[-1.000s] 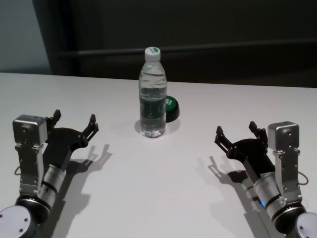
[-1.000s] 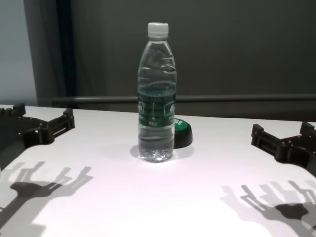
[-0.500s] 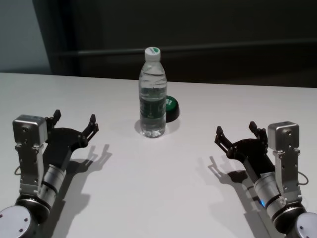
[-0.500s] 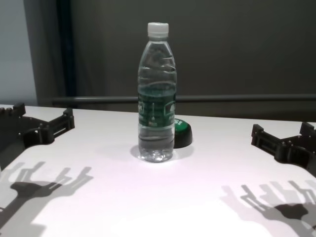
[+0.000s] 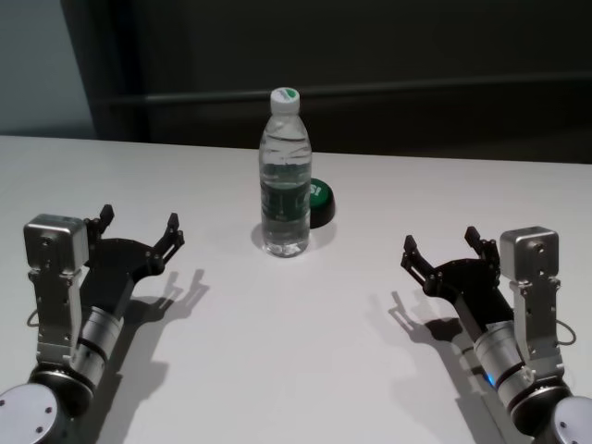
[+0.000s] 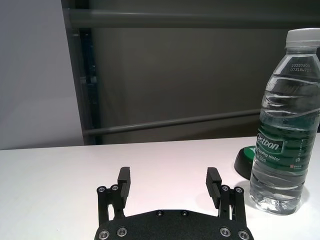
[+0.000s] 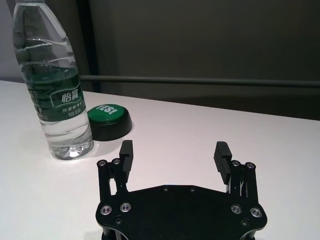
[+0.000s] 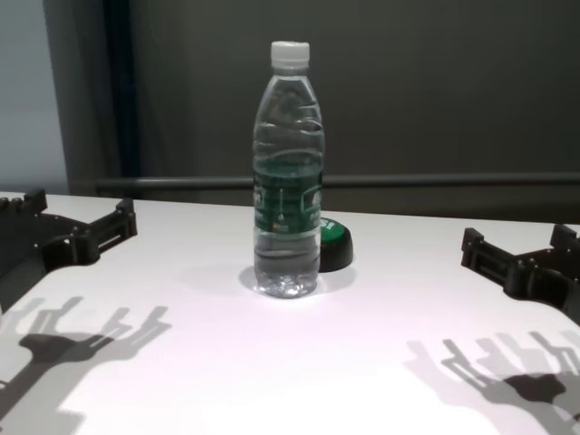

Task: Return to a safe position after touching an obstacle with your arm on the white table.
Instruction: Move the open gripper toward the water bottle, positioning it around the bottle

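The obstacle, a tall clear water bottle (image 5: 285, 176) with a white cap and dark green label, stands upright in the middle of the white table (image 5: 296, 370); it also shows as the bottle (image 8: 287, 172), (image 6: 283, 130), (image 7: 54, 85). My left gripper (image 5: 139, 227) hovers low at the near left, open and empty, well apart from the bottle. My right gripper (image 5: 442, 248) sits at the near right, also open and empty, clear of the bottle. The same open grippers show as the left gripper (image 6: 170, 182) and the right gripper (image 7: 174, 152).
A round black button with a green top (image 5: 317, 202) lies just behind and to the right of the bottle, also seen as the button (image 7: 108, 120). A dark wall with a horizontal rail (image 8: 435, 181) runs behind the table's far edge.
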